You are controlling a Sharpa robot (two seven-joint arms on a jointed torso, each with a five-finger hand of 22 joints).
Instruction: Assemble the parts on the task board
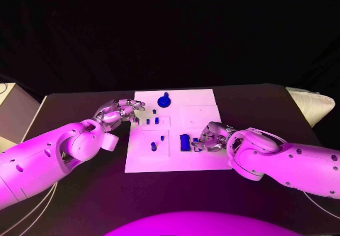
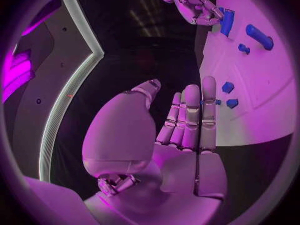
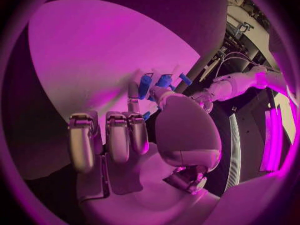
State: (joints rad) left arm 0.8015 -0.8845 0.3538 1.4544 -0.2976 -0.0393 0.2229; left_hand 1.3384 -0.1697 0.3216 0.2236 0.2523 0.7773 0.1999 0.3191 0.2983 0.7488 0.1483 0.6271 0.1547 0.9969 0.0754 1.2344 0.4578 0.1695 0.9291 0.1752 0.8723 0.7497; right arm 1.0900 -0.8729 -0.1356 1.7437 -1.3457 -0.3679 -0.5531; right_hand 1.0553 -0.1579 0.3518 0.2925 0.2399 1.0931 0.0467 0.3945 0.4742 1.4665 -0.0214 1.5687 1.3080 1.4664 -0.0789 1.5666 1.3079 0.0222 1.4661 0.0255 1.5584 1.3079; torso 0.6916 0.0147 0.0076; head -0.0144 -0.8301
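On the black counter (image 1: 85, 206), the white board (image 1: 195, 160) is lying between our two hands, and we are working at its near right part. Our right hand (image 1: 210, 137) is sitting at the board's right half, fingers curled toward a tall blue block (image 1: 184, 142) just to its left. That block's long axis is running near-to-far, and our right hand is far nearer to it than our left. Whether the fingers are already pinching it or a small piece beside it we cannot tell; the right wrist view is showing blue parts (image 3: 156, 82) just past the fingertips (image 3: 133, 91), with no clear grip. Our left hand (image 1: 119, 112) is hovering at the board's far left edge, holding nothing; the left wrist view is showing its fingers (image 2: 194, 115) straight and close together. That view is also giving us two small pegs (image 2: 229, 95) just beyond those fingers, which look tiny from the head. A round blue knob (image 1: 164, 102) is standing at the far edge.
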